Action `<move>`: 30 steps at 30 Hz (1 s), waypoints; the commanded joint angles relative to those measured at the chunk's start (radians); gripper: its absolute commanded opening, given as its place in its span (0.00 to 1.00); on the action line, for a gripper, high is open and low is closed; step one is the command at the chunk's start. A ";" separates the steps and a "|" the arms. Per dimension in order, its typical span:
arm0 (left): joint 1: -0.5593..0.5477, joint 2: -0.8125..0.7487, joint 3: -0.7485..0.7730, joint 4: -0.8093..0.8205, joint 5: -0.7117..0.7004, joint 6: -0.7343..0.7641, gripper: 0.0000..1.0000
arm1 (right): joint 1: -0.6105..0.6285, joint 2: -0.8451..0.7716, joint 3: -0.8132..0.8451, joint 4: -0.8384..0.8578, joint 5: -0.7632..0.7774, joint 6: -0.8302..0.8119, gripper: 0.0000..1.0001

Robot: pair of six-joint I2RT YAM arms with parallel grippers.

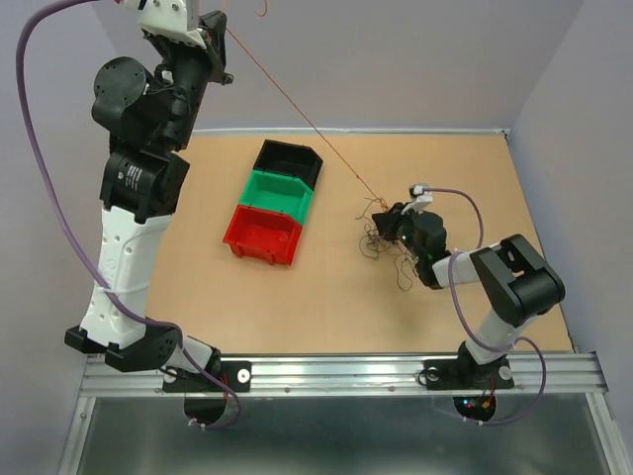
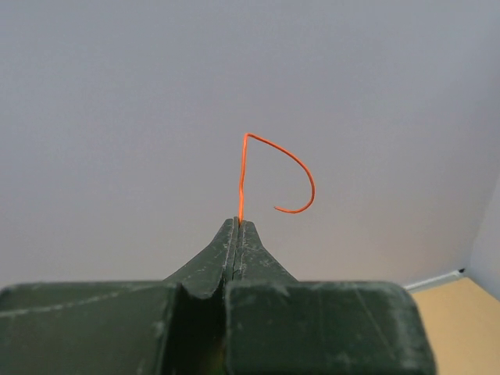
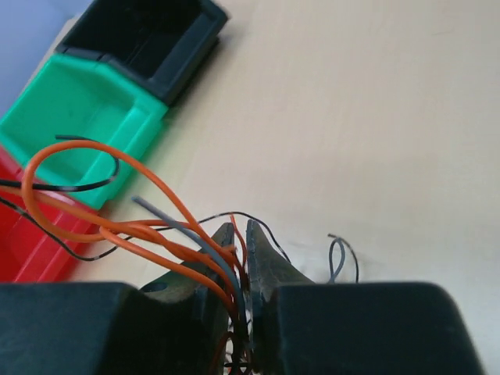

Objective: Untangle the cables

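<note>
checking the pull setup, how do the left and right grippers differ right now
The left gripper is raised high; the right gripper sits low by the table. The left gripper pinches one orange wire; the right gripper pinches several strands of the wire clump. Both are shut on wire.

the cables seem too thin to separate, partly hidden under the right end effector.
</note>
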 commanded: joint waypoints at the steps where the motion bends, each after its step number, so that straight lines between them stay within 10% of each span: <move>1: 0.014 -0.069 0.033 0.185 -0.167 0.073 0.00 | -0.076 0.005 -0.054 -0.030 0.078 0.111 0.18; 30: 0.166 -0.107 -0.033 0.354 -0.426 0.236 0.00 | -0.328 -0.099 -0.177 -0.094 0.304 0.488 0.31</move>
